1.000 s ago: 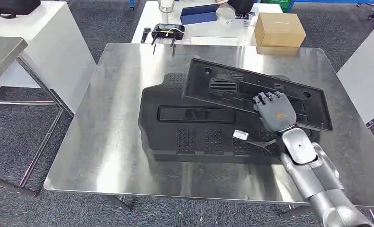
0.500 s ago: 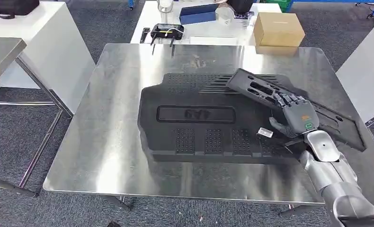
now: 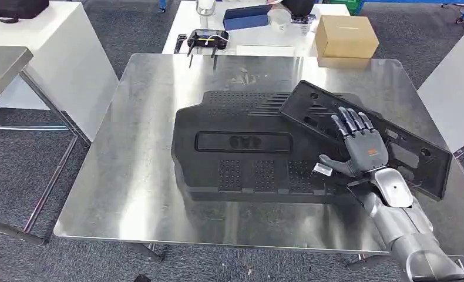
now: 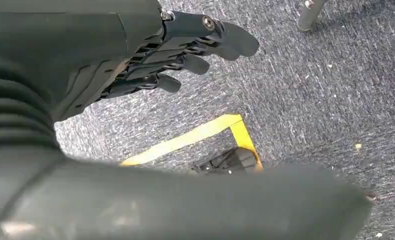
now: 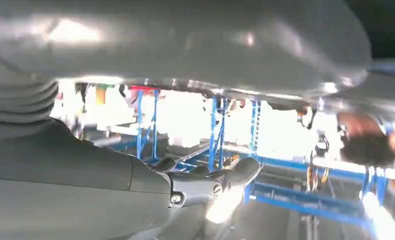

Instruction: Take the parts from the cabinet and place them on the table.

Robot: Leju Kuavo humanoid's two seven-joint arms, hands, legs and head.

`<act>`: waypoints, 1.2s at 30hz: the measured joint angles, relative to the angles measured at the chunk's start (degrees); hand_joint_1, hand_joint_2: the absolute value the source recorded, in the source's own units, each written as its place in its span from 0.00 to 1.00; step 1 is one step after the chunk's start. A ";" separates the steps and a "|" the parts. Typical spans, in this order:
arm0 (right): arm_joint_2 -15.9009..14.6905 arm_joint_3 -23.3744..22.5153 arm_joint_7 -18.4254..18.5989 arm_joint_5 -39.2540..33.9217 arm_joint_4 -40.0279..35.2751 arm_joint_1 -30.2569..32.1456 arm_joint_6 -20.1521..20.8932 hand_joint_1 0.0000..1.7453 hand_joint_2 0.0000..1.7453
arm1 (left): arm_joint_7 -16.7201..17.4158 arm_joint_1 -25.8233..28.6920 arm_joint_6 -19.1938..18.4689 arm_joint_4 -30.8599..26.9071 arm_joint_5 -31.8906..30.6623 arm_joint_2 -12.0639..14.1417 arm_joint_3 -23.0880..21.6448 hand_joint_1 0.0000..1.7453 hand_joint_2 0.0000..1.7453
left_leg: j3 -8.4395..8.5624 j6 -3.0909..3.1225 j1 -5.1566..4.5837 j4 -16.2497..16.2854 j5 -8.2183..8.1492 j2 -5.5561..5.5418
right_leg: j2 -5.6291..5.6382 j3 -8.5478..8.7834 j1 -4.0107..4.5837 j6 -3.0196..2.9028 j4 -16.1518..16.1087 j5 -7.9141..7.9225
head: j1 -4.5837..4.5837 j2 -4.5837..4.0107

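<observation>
**Two black parts on the steel table, right hand lying flat on the smaller one**

Two parts, going left to right across the head view. On the far left there's the corner of a white table (image 3: 71, 64) with a black bag (image 3: 15, 8) on it, plus the edge of another metal surface (image 3: 0, 67). Then comes the steel table (image 3: 141, 176), shiny and reflective, standing on grey carpet (image 3: 18, 188).

In the middle of it lies the big black part (image 3: 241, 150), a wide moulded panel with dotted grid patches and a raised rectangle in its centre. Lying over its right end, at an angle, is the smaller black part (image 3: 318, 111), a long flat panel with cut-outs that runs off toward the table's right edge.

The right hand (image 3: 362, 145) sits on top of that smaller panel, fingers stretched out and apart, palm down, not wrapped round anything. A little white tag (image 3: 322, 169) shows just beside its thumb.

Behind the steel table there's another white table with a cardboard box (image 3: 346, 35), a blue case (image 3: 247, 16) and a black device with a yellow stripe (image 3: 209, 39).

The left hand (image 4: 185, 50) hangs over the carpet in its wrist view, fingers loosely extended, holding nothing, with a strip of yellow floor tape (image 4: 195, 137) below it.
</observation>
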 joint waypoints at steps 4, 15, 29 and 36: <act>2.14 -0.75 -3.53 -8.90 -7.05 3.08 4.18 0.00 0.00 | 0.04 -0.04 0.00 0.00 0.19 -0.11 -0.13 0.00 0.00 | -0.02 -0.01 0.03 -0.01 0.00 -0.02 | -0.02 0.00 0.05 0.00 0.00 0.00 | 0.06 0.00; 9.49 -0.29 -8.83 -31.73 -33.52 12.25 21.16 0.00 0.00 | 0.04 0.01 0.15 0.00 1.11 -0.26 -0.59 0.00 0.00 | -0.02 -0.02 0.05 -0.03 0.01 0.02 | -0.01 0.01 0.05 -0.01 0.01 0.00 | 0.02 0.00; 17.64 3.01 -16.76 -70.72 -62.03 30.63 41.90 0.00 0.00 | -3.15 2.13 1.81 0.00 5.68 -0.24 0.55 0.00 0.00 | -0.02 -0.09 0.08 -0.08 -0.15 -0.11 | -0.07 -0.01 0.10 0.07 0.00 -0.23 | 0.00 0.00; 20.07 1.71 -16.98 -79.58 -72.77 45.37 43.19 0.00 0.00 | -4.30 3.89 3.17 0.00 8.54 -0.22 3.39 0.00 0.00 | -0.02 -0.01 0.05 -0.11 -0.23 -0.01 | -0.05 0.03 0.05 0.03 -0.02 -0.26 | 0.02 0.00</act>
